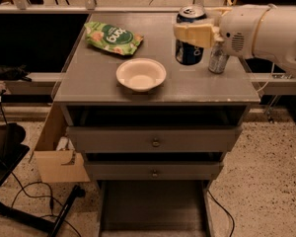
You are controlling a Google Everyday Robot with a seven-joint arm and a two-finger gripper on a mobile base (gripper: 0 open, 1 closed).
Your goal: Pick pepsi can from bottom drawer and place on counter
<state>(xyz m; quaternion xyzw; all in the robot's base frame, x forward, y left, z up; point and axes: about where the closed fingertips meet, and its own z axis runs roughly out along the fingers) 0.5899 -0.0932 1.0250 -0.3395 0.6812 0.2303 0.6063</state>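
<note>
Desk (pixel 89 78): the can is being held over or on its back right part; contact cannot be told.
Bottom drawer (pixel 153 206): is standing open below, well apart from the can.
Gripper (pixel 190 33): is being closed around the can's upper half, reaching in from the right.
Bag (pixel 112 37): green, dark green lettering not being made out.
Can (pixel 189 53): dark blue; white lettering is being partly hidden, no brand readable.
Placing, judged: the can is best being lowered upright, base flat, before release, with the silver can (pixel 218 60) just beside being avoided.
</note>
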